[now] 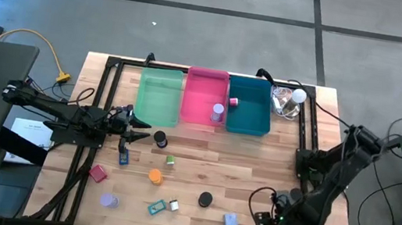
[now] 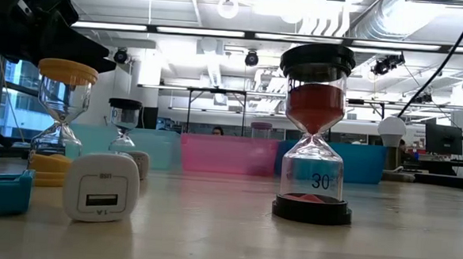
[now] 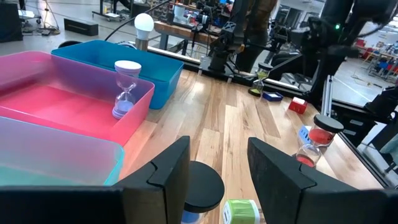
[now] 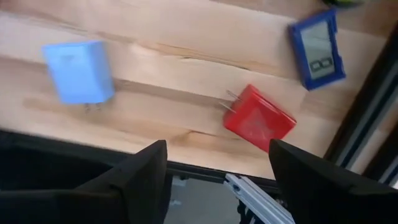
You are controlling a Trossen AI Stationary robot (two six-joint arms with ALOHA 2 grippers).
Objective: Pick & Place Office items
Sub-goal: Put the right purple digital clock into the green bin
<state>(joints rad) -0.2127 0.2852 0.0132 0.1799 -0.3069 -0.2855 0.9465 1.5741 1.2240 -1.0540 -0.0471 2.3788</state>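
Office items lie scattered on the wooden table: a black-capped hourglass [image 1: 159, 138], a green piece [image 1: 170, 159], an orange hourglass [image 1: 155, 175], a black-capped red-sand hourglass [image 1: 205, 199] and a light blue charger [image 1: 230, 222]. My left gripper [image 3: 217, 180] is level at the table's left, open, short of the black-capped hourglass [image 3: 202, 186]. My right gripper [image 4: 217, 180] points down over the near right corner, open and empty. A red charger [image 4: 258, 118], a blue timer [image 4: 317, 56] and the light blue charger [image 4: 78, 71] lie flat on the wood below it.
Green [image 1: 158, 95], pink [image 1: 203, 97] and teal [image 1: 250, 108] trays stand at the far edge. A purple hourglass [image 1: 217, 112] stands in the pink one and a pink piece [image 1: 233, 101] lies in the teal one. A light bulb [image 1: 295, 98] sits far right. A black frame rail [image 4: 367, 118] runs beside the timer.
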